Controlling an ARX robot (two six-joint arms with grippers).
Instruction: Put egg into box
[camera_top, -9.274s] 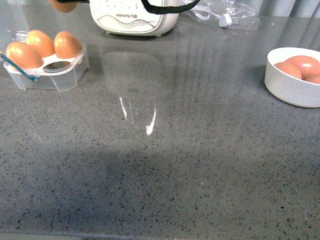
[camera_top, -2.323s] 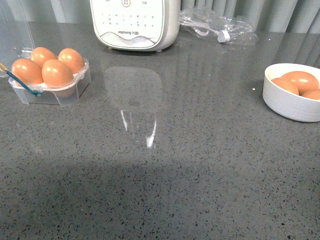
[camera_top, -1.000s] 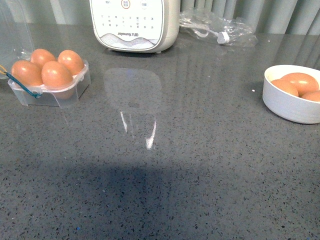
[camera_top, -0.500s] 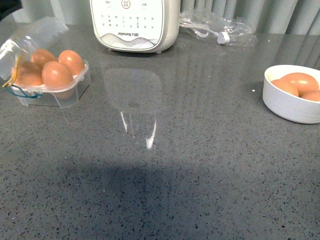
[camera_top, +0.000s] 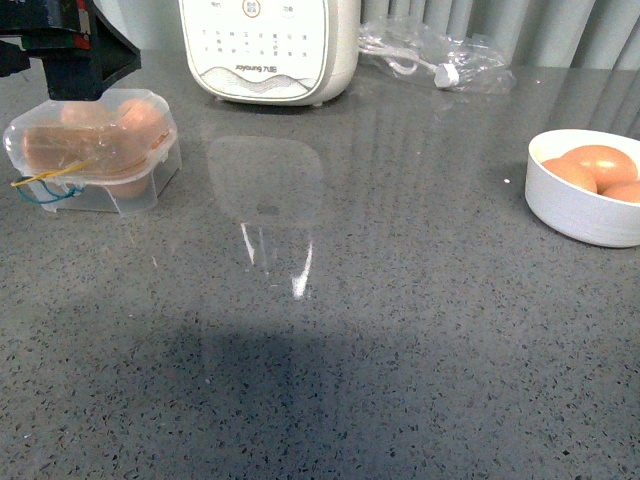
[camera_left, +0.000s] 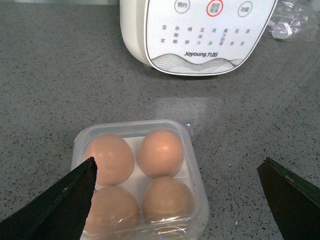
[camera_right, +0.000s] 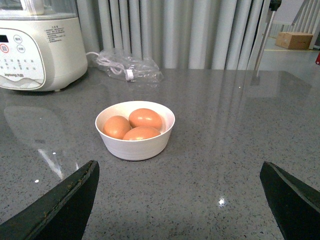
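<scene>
1. Four orange-brown eggs (camera_left: 161, 152) fill the clear plastic box (camera_left: 141, 182), lid down, on the grey speckled surface (camera_top: 380, 330).
2. Left claw (camera_left: 175, 200) hangs above it, fingers wide apart.
3. Right claw (camera_right: 177, 205) gapes before the white round bowl (camera_right: 135, 145).

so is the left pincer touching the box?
Cannot tell. Front view: the left pincer sits right at the box lid's top, neither gap nor contact plain. Left wrist view: its fingers spread wide.
</scene>
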